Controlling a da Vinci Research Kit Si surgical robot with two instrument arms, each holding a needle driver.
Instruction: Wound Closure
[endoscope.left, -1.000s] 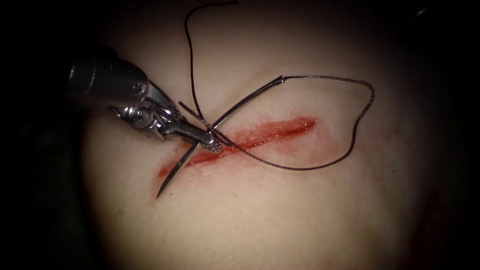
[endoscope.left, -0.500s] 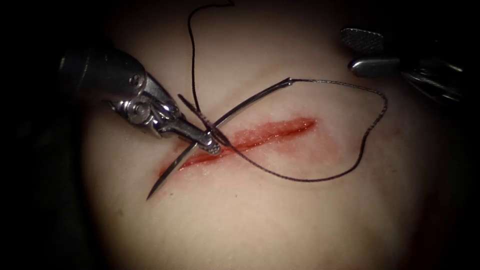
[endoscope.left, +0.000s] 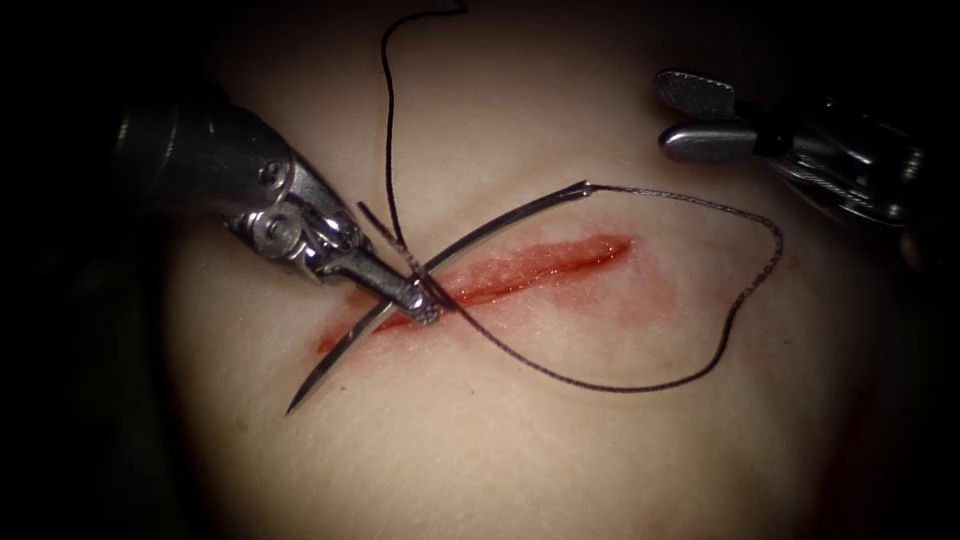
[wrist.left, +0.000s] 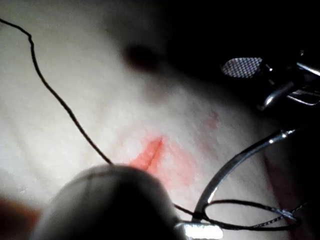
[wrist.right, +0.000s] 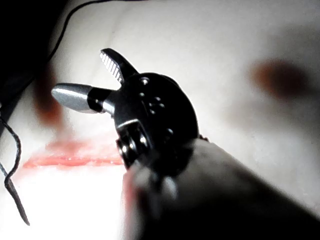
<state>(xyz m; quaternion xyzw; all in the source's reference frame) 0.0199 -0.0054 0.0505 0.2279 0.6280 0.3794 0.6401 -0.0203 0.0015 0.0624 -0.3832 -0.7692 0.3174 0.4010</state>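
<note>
The thin, curved steel needle (endoscope.left: 440, 265) lies slanted across the red cut (endoscope.left: 480, 285) in the pale pork tissue (endoscope.left: 520, 450). Its sharp tip points down to the left of the cut, and its tail end points up to the right, above the right end of the cut. It rests above the skin and is not stuck in the tissue. The left arm's shiny metal gripper (endoscope.left: 425, 300) is closed tight on the needle about halfway along its curve, right over the cut. The dark braided thread (endoscope.left: 730, 320) leaves the tail end, makes a big loop to the right, and comes back under the left gripper. The right arm's gripper (endoscope.left: 690, 118) is up on the right, open wide and holding nothing. The needle's tail end is the part nearest to it, down and to its left, but well apart.
</note>
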